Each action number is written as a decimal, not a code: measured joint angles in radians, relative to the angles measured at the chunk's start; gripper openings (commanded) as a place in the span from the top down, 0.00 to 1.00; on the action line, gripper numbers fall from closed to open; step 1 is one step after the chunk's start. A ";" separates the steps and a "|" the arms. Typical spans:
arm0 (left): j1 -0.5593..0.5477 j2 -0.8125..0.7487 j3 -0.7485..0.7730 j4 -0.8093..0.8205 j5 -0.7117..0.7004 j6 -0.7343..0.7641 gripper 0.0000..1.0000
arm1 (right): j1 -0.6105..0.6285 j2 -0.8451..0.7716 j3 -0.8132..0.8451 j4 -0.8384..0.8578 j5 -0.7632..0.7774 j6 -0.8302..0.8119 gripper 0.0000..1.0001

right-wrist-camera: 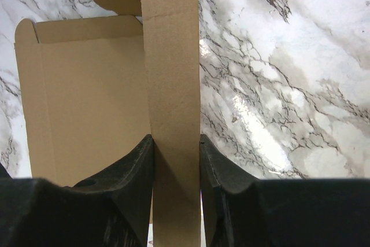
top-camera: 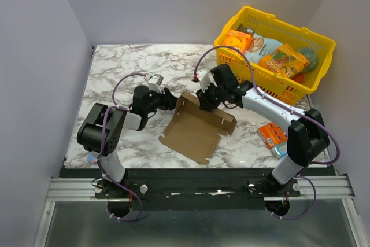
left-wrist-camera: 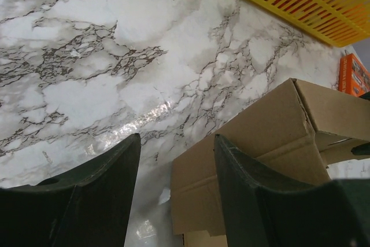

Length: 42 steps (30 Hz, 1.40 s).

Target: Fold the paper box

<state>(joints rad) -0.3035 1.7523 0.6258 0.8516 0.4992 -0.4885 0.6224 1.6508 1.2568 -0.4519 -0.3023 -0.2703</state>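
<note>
1. Lying mid-frame from above, the paper box (top-camera: 195,131) is sitting part-folded; left gripper (top-camera: 171,101) and right gripper (top-camera: 203,102) are crowding its upper edge, fingertips indistinct.
2. Left wrist: jaws are gaping, empty; box cut off lower right.
3. Right wrist: jaws are pinching the box's upright flap.

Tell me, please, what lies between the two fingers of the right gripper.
A raised flap of the paper box stands clamped between the fingers of the right gripper, as the right wrist view shows.
</note>
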 measured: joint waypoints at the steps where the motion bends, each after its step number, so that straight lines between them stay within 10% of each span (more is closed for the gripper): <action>1: -0.001 0.000 0.000 0.000 0.000 -0.008 0.38 | 0.000 0.000 0.000 0.000 0.000 0.000 0.65; 30: -0.021 -0.051 -0.006 0.027 0.003 -0.072 0.30 | 0.000 0.000 0.000 -0.011 0.078 0.054 0.66; 42: -0.055 -0.335 -0.140 -0.166 -0.259 0.018 0.23 | 0.000 -0.001 0.000 -0.005 0.085 0.071 0.65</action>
<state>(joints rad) -0.3584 1.4170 0.4862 0.6857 0.2401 -0.4706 0.6228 1.6497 1.2568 -0.4568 -0.2176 -0.1993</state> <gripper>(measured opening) 0.755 0.404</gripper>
